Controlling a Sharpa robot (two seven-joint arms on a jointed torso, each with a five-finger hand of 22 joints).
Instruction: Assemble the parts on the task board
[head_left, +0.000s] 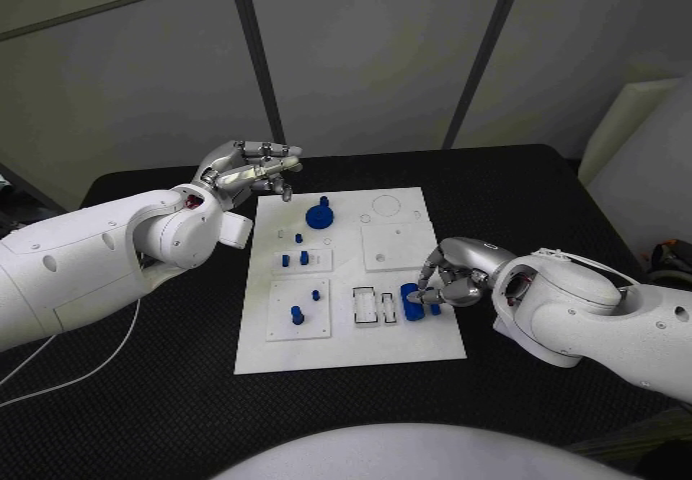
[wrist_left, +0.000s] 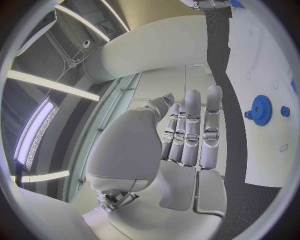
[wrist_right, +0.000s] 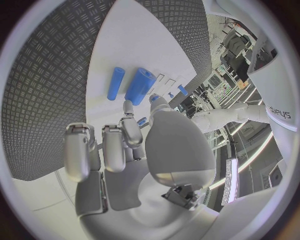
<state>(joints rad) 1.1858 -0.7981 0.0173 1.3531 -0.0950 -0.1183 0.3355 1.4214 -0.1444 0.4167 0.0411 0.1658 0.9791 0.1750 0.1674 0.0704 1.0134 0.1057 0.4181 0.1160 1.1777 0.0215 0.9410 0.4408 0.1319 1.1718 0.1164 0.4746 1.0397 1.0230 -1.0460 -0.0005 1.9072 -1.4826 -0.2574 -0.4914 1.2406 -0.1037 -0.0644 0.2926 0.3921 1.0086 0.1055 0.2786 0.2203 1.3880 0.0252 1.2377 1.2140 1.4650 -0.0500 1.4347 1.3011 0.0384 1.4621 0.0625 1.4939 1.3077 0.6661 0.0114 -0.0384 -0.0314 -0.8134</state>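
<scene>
The white task board (head_left: 418, 340) lies in the middle of the black worktop (head_left: 548, 190). At its right edge, toward the near side, two blue cylinders lie side by side: a thick blue cylinder (head_left: 413, 302) and a thin blue cylinder (wrist_right: 115, 83) just to its right. The right hand (head_left: 453, 278) hangs right above them, palm down, its fingers (wrist_right: 129, 127) curled in with the tips just short of the thick one; whether they touch it I cannot tell, and nothing is clearly in its grasp. The right arm reaches in low from the right.

At the far left corner of the board, the left hand (head_left: 248, 168) is raised off the worktop, fingers straight and close together, released and carrying nothing. A blue gear (head_left: 319, 213) stands on the board near it, to its right, well apart from the fingers. Small blue pegs (head_left: 297, 314) stand in the left-hand plates.
</scene>
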